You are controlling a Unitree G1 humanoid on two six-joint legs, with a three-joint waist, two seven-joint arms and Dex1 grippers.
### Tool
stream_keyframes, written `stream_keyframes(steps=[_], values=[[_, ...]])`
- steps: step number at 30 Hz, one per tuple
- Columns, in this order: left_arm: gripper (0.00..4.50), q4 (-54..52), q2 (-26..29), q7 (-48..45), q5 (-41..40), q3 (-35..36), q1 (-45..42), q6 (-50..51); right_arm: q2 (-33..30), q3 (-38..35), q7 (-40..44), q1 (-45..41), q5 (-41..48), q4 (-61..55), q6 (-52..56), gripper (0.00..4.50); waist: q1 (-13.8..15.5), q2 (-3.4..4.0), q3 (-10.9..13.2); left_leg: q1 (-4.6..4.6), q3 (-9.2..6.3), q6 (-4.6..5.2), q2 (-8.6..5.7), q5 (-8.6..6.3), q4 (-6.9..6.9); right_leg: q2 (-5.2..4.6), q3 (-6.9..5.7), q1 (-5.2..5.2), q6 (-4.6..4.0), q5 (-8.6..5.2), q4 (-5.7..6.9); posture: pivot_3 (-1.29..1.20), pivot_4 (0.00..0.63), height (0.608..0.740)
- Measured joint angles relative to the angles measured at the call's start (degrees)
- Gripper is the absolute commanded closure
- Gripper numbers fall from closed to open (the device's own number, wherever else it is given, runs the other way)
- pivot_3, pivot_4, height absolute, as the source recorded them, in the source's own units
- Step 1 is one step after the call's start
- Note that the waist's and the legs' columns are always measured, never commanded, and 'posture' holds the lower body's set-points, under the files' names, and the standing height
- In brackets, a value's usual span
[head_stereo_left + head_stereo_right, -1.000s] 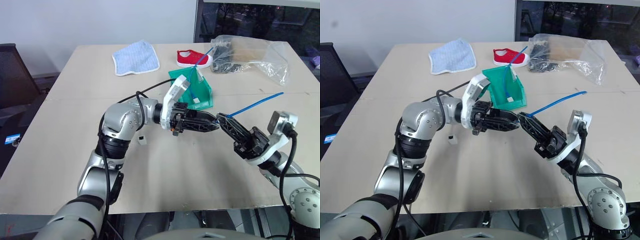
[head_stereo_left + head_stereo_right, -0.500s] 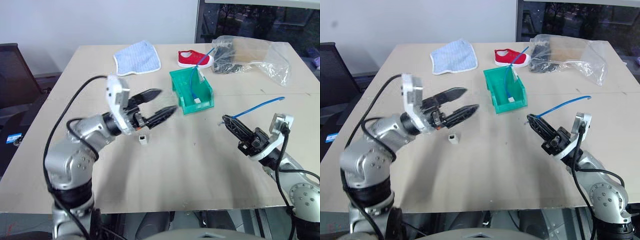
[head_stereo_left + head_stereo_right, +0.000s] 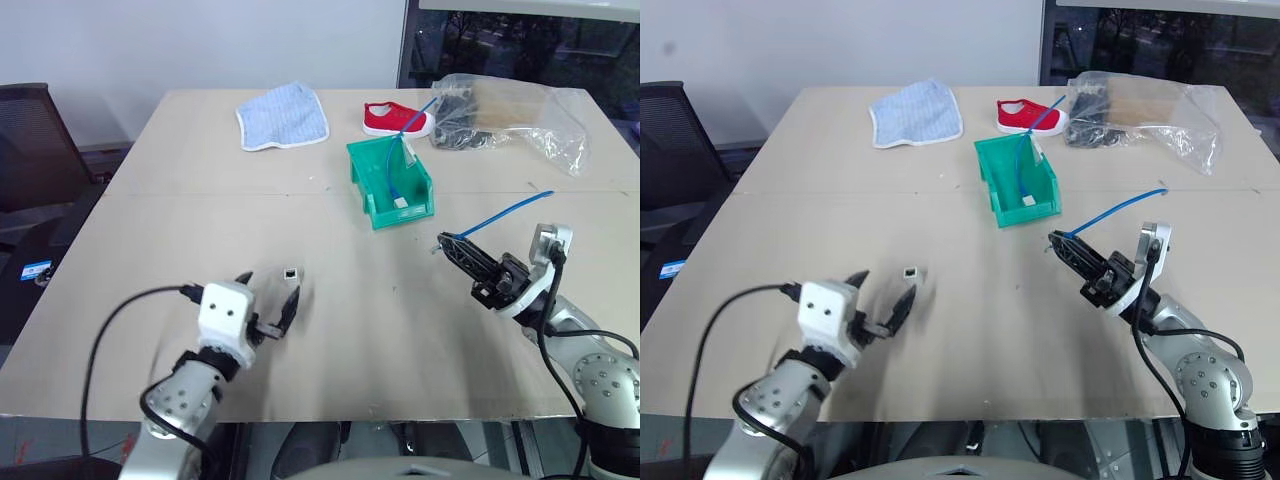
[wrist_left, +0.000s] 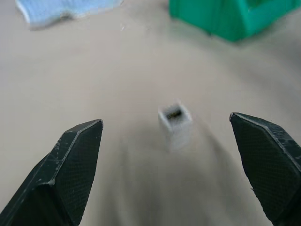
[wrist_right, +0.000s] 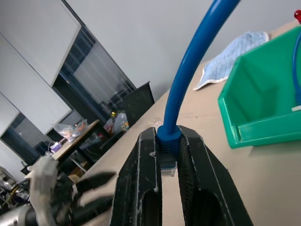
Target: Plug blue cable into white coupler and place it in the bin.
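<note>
- One step was half-ready: the right pincer (image 3: 447,243) clamped the blue cable (image 3: 505,211) by its plug.
- Left pincer (image 3: 268,300), wide open and empty, faced the white coupler (image 3: 289,272) at lower left; plugging and the bin (image 3: 390,181) remained.

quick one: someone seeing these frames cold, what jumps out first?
Probably the blue cable, arcing up from the shut right tool at the table's right side, its plug pinched between the fingers. Next, the green bin mid-table, already holding another blue cable plugged into a white coupler. Then the tiny white coupler standing alone on the tabletop, just ahead of the open left tool.
</note>
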Motion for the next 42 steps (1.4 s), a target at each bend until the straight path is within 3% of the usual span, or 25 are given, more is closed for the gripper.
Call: stream_keyframes(steps=[5,15,18,24,25,29,35,37,42], values=[[0.07,7.3,-1.3,1.1,2.1,-1.6,-2.9,-3.6,-3.5,0.0,1.6,1.6,-1.9,-2.0,0.9,4.5,0.1,0.0,0.0,-0.02,-0.1,0.0,0.03,0.0,0.0,0.01,-0.15,0.0,0.0,0.0,0.02,0.0,0.15,0.74],[0.07,18.1,-5.7,3.9,4.4,-4.6,-12.1,-7.9,-4.1,-0.2,2.1,3.1,-4.0,-2.8,0.7,4.5,-0.1,-0.01,0.0,-0.03,-0.07,0.0,0.04,0.0,0.02,0.0,-0.15,0.0,0.02,0.01,0.01,0.0,0.15,0.74],[0.77,20.5,-6.8,3.8,4.3,-4.6,-13.6,-9.6,-4.1,-0.2,2.0,3.2,-4.2,-3.3,0.7,4.5,-0.1,-0.01,0.0,-0.03,-0.06,0.0,0.04,0.0,0.02,0.0,-0.15,-0.01,0.02,0.01,0.01,0.0,0.15,0.74],[3.61,21.6,-7.8,4.1,4.2,-4.6,-14.0,-11.1,-4.0,-0.2,1.5,3.2,-4.6,-3.8,0.6,4.5,-0.1,-0.01,0.0,-0.03,-0.08,0.0,0.04,0.0,0.03,0.0,-0.16,0.0,0.02,0.01,0.02,0.0,0.15,0.74],[3.89,21.6,-7.9,4.2,4.2,-4.6,-14.0,-11.1,-3.9,-0.2,1.5,3.2,-4.7,-3.8,0.6,4.5,-0.1,-0.01,0.0,-0.03,-0.08,0.0,0.04,0.0,0.03,0.0,-0.17,0.0,0.02,0.01,0.02,0.0,0.15,0.74],[3.88,22.4,-6.7,3.5,4.6,-4.9,-14.7,-11.6,-3.6,-0.2,1.2,2.9,-5.6,-3.8,0.5,4.5,-0.1,-0.01,0.0,-0.03,-0.09,0.0,0.04,0.0,0.03,0.01,-0.18,0.0,0.02,0.01,0.04,0.0,0.15,0.74],[3.88,33.8,0.6,-16.5,-2.5,-7.3,-29.8,-14.8,-4.6,3.7,2.9,-3.0,-12.6,-3.8,-1.0,4.5,-0.1,0.0,0.0,-0.02,-0.17,-0.01,0.03,0.02,0.14,0.09,-0.32,0.01,0.01,0.01,0.07,0.0,0.15,0.74],[3.88,41.2,3.5,-30.0,-4.8,-11.3,-38.2,-16.7,-7.2,8.4,6.6,-6.7,-19.1,-2.1,-3.5,4.5,-0.3,0.01,0.0,-0.03,-0.14,-0.03,0.02,0.03,0.13,0.18,-0.31,0.0,0.01,0.02,0.05,0.0,0.15,0.74],[3.88,58.7,3.9,-52.2,-6.4,-17.1,-52.9,-20.9,-8.6,14.9,14.0,-13.2,-29.7,4.6,-10.0,4.5,-0.6,-0.02,0.0,-0.12,-0.12,-0.27,0.04,0.17,0.12,0.3,-0.26,-0.08,0.01,0.02,0.05,0.0,0.15,0.74]])
